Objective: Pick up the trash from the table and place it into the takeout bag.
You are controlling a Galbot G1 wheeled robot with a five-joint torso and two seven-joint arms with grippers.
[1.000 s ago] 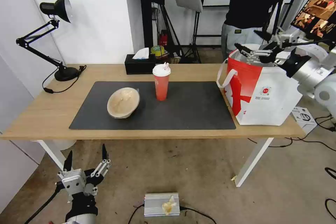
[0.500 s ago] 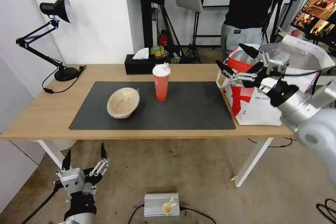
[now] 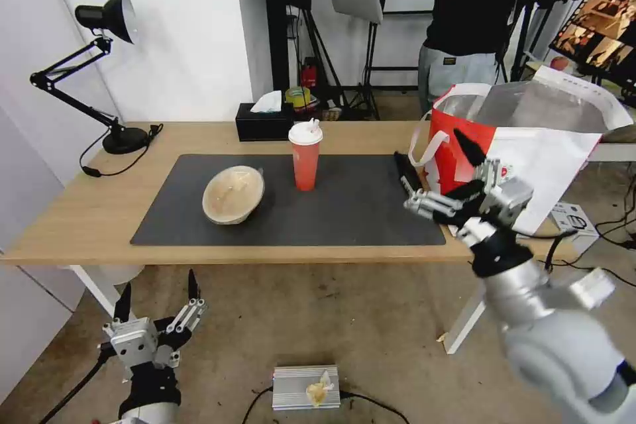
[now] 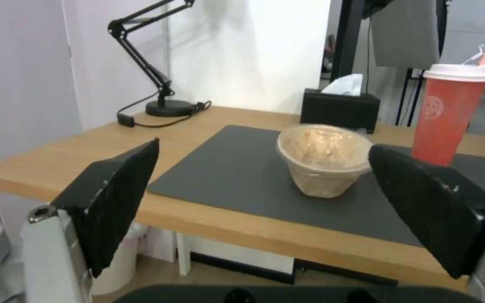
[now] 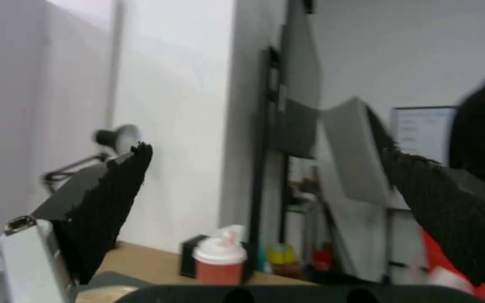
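At centre frame on the desk (image 3: 79, 218) stand the cup (image 3: 305, 158) and bowl (image 3: 233, 194); my right gripper (image 3: 437, 175), spread wide and empty, hangs right of them beside the bag (image 3: 530, 146), nearer than my left gripper (image 3: 158, 297), wide open below.

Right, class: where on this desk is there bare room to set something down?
Free: the mat between the red cup and the takeout bag, and the wood between lamp base and tissue box. Crowded: around the paper bowl and cup.
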